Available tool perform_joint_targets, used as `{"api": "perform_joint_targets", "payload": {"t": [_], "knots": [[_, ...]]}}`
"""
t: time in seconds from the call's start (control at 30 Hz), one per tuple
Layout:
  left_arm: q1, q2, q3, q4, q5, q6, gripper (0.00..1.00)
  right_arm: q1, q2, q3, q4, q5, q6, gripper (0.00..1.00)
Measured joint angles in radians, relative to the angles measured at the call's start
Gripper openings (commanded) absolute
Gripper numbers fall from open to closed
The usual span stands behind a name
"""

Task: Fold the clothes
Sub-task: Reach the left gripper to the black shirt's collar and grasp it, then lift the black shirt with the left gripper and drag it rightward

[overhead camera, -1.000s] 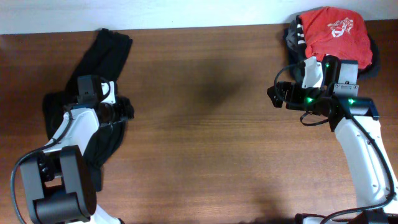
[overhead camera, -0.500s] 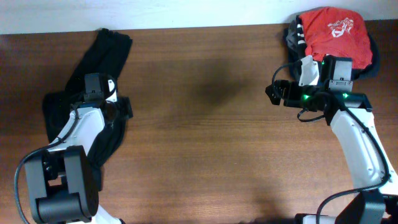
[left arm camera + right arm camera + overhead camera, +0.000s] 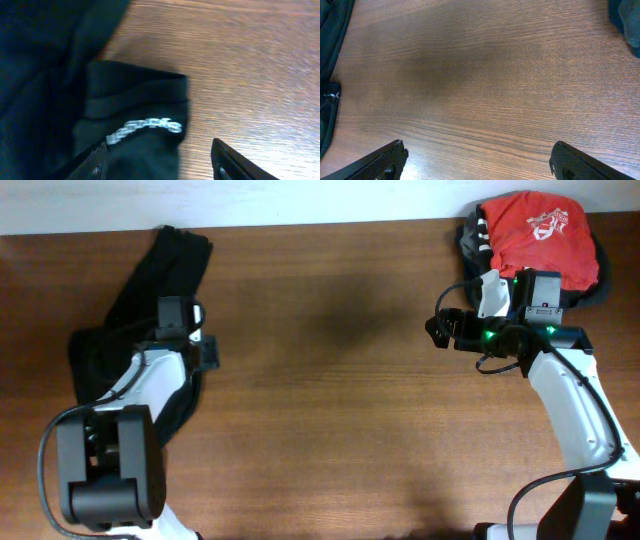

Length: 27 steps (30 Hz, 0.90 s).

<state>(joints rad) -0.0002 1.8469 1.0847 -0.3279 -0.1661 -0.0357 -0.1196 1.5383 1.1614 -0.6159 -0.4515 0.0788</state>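
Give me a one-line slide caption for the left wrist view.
Open left tool at the edge of the black garment, near its white wordmark, on a wooden table.

The large soft black fabric garment (image 3: 160,275) lies along the left side of the brown wooden table (image 3: 330,410), the left gripper (image 3: 207,352) at its right edge. At the far right corner, a red t-shirt (image 3: 535,230) rests on dark navy folded garments (image 3: 468,242), with the right gripper (image 3: 437,332) just before them.
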Motion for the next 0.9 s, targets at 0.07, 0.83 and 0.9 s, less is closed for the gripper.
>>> {"api": "perform_joint_targets", "payload": {"t": [0.07,0.83,0.9], "knots": [[-0.020,0.016,0.000,0.008,-0.014,0.014,0.66,0.000,0.000,0.000,0.000,0.000,0.000,0.97],[-0.045,0.104,0.044,-0.043,-0.225,0.042,0.01,0.000,0.002,0.000,-0.001,0.000,0.000,0.96],[-0.051,0.104,0.078,-0.126,-0.228,0.035,0.01,0.000,0.002,0.000,0.004,0.000,0.001,0.96]]}}
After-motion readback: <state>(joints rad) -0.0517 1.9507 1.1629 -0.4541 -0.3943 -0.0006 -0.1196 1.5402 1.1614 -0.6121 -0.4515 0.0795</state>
